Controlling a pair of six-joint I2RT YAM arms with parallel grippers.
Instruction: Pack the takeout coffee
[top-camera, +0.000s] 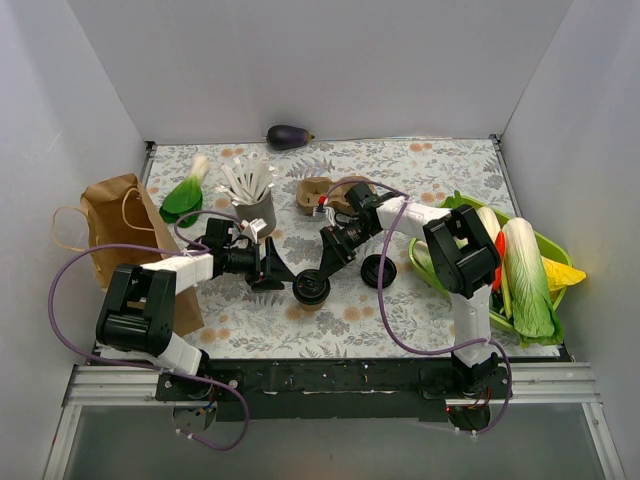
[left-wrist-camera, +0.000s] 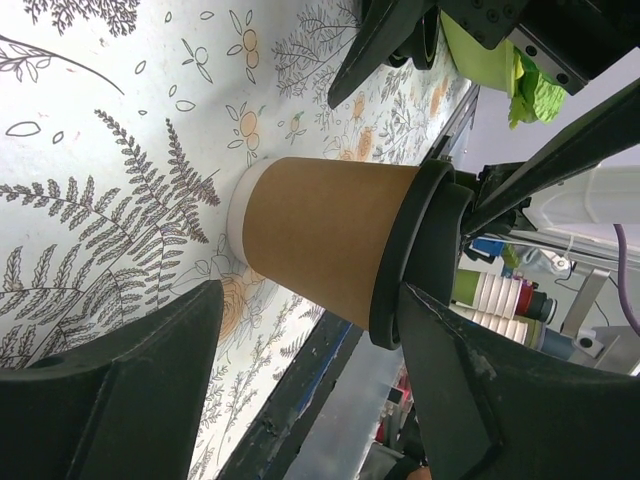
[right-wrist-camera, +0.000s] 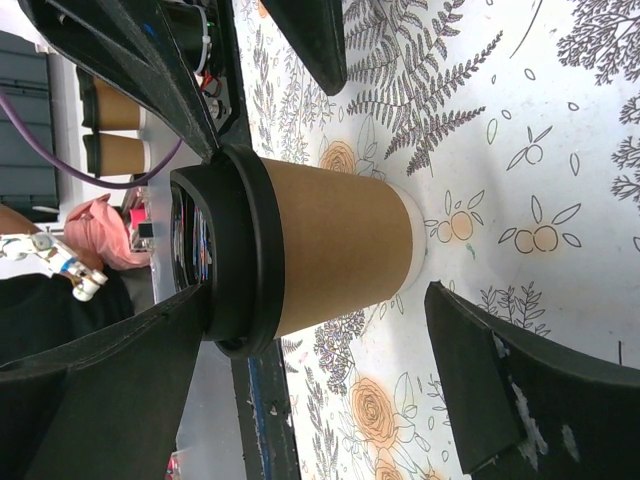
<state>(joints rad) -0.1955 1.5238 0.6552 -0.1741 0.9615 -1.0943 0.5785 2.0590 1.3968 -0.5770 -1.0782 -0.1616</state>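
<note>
The takeout coffee (top-camera: 311, 290) is a tan paper cup with a black lid on it, standing upright on the floral mat near the front middle. It fills the left wrist view (left-wrist-camera: 325, 250) and the right wrist view (right-wrist-camera: 340, 240). My left gripper (top-camera: 273, 270) is open just left of the cup, and its fingers (left-wrist-camera: 130, 390) stop short of the cup's sides. My right gripper (top-camera: 323, 266) is open just right of and behind the cup. Its fingers (right-wrist-camera: 510, 390) stand one up by the lid and one low beside the cup without closing on it.
The brown two-well carrier (top-camera: 320, 193) sits behind the cup. A grey cup of white sticks (top-camera: 255, 205) stands back left. A loose black lid (top-camera: 379, 271) lies to the right. A paper bag (top-camera: 120, 225) lies at the left, and a green basket (top-camera: 545, 250) of vegetables at the right.
</note>
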